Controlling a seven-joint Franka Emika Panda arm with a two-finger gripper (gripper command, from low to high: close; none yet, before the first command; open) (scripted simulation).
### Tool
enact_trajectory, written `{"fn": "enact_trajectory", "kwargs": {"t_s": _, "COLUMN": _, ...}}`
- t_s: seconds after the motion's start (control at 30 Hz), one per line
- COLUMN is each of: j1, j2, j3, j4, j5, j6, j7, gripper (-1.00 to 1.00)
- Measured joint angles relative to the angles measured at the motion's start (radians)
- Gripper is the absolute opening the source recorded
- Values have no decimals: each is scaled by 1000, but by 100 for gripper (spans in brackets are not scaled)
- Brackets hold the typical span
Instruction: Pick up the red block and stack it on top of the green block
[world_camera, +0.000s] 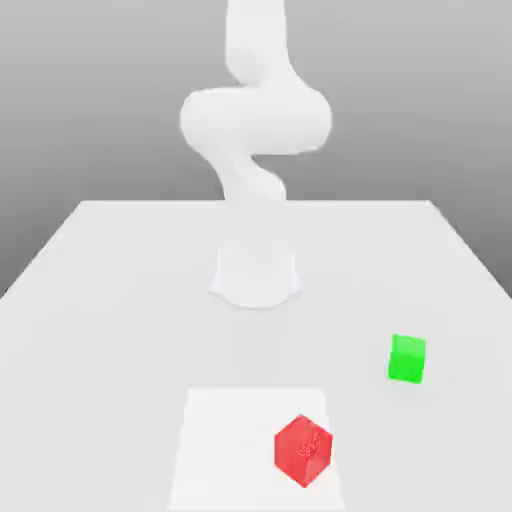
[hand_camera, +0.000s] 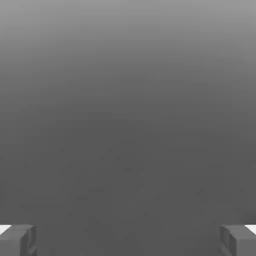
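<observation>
The white arm (world_camera: 255, 130) rises from its round base (world_camera: 256, 277) near the middle of the pale table (world_camera: 90, 290), bends in a thick curl and runs up out of the exterior view; the base sits towards the far half of the table, and the blocks lie on the near half.

The red block (world_camera: 303, 450) rests on the table close to the near edge, a little to the exterior view's right of centre, turned so that one corner faces the camera; it lies on a lighter square patch (world_camera: 225, 450) of the table surface, towards that patch's right side. The green block (world_camera: 407, 359) sits farther back and farther to the exterior view's right, off the lighter patch; the two blocks are well apart, not touching, and each stands alone on the table with nothing on top of it.

In the hand view the gripper (hand_camera: 128, 240) has its two grey fingertips (hand_camera: 17, 240) spread wide, one at each side, with plain grey gradient between them; the jaws stand fully apart and pinch nothing; no block lies between them.

Neither block casts a visible shadow on the table; the red one is nearer the camera than the green.
</observation>
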Motion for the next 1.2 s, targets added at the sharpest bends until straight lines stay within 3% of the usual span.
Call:
{"fn": "enact_trajectory", "kwargs": {"t_s": 0.4, "j1": 175, "j2": 446, "j3": -101, "j4": -136, "j5": 102, "j6": 195, "j7": -392, "gripper": 0}}
{"fn": "enact_trajectory", "kwargs": {"t_s": 0.57, "j1": 207, "j2": 625, "j3": -100, "j4": -193, "j5": 112, "j6": 277, "j7": -531, "gripper": 0}}
{"fn": "enact_trajectory", "kwargs": {"t_s": 0.73, "j1": 225, "j2": 796, "j3": -99, "j4": -251, "j5": 53, "j6": 363, "j7": -620, "gripper": 0}}
{"fn": "enact_trajectory", "kwargs": {"t_s": 0.93, "j1": 198, "j2": 1008, "j3": -61, "j4": -240, "j5": 79, "j6": 527, "j7": -676, "gripper": 0}}
{"fn": "enact_trajectory", "kwargs": {"t_s": 0.97, "j1": 191, "j2": 1033, "j3": -53, "j4": -237, "j5": 87, "j6": 547, "j7": -682, "gripper": -100}}
{"fn": "enact_trajectory", "kwargs": {"t_s": 1.2, "j1": 190, "j2": 1033, "j3": -52, "j4": -237, "j5": 86, "j6": 546, "j7": -681, "gripper": -100}}
